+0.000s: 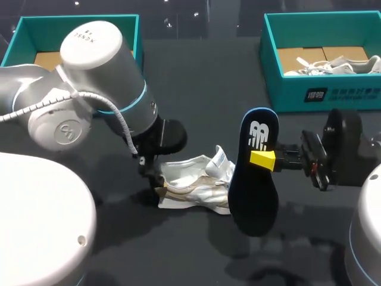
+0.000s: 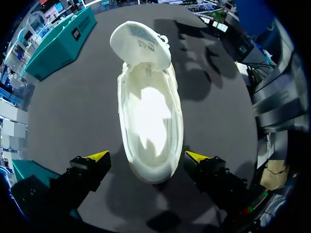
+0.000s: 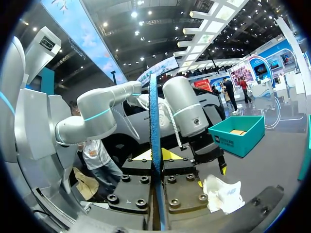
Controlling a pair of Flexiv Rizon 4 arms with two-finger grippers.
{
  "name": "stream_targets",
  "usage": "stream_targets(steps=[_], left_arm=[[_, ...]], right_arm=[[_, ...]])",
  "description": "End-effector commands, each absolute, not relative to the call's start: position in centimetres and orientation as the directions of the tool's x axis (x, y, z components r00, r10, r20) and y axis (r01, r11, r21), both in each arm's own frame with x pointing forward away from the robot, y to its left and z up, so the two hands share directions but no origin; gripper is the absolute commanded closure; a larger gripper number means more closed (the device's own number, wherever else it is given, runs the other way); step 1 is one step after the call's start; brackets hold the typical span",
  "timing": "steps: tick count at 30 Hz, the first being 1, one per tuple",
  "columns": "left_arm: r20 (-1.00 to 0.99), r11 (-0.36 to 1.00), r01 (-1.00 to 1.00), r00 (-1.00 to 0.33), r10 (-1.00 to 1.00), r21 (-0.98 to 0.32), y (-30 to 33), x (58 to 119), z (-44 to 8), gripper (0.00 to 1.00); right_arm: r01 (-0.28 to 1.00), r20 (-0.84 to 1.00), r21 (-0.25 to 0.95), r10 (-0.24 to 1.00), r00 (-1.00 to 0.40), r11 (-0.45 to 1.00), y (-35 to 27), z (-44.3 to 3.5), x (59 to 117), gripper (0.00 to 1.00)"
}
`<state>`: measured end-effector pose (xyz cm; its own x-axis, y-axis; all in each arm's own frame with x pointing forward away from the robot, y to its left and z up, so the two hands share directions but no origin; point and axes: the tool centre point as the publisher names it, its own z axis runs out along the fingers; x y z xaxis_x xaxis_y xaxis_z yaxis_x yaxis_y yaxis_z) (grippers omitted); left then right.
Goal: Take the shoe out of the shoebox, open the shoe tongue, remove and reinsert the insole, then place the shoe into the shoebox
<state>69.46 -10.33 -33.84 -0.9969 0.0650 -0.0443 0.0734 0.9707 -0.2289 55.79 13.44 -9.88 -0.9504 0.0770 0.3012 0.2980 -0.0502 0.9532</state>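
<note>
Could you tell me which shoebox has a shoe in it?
The right shoebox: a white shoe lies inside; the left shoebox shows none.

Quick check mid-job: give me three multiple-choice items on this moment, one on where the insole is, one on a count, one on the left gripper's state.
1. Where is the insole?
A) inside the shoe
B) in the right gripper, out of the shoe
C) in a shoebox

2. How many teal shoeboxes show in the head view?
A) one
B) two
C) three

3. The left gripper is:
A) shut on the shoe's heel
B) shut on the tongue
C) open

Answers:
1 B, both fingers clamp it on edge beside the shoe.
2 B, one at each far corner.
3 C, its yellow tips stand wide, either side of the heel, not clamping it.
</note>
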Motion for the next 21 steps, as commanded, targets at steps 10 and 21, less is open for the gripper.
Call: stream_targets(steps=[10,21], left_arm=[[-0.042,0.978,0.077,-0.997,0.071,-0.195,-11.6,70.0,-33.4,0.00],[-0.067,0.976,0.095,-0.994,0.083,-0.195,-13.9,71.1,-32.7,0.01]], right_arm=[[0.298,0.301,0.953,0.083,-0.950,-0.050,13.5,-9.9,55.5,1.00],[0.298,0.301,0.953,0.083,-0.950,-0.050,13.5,-9.9,55.5,1.00]])
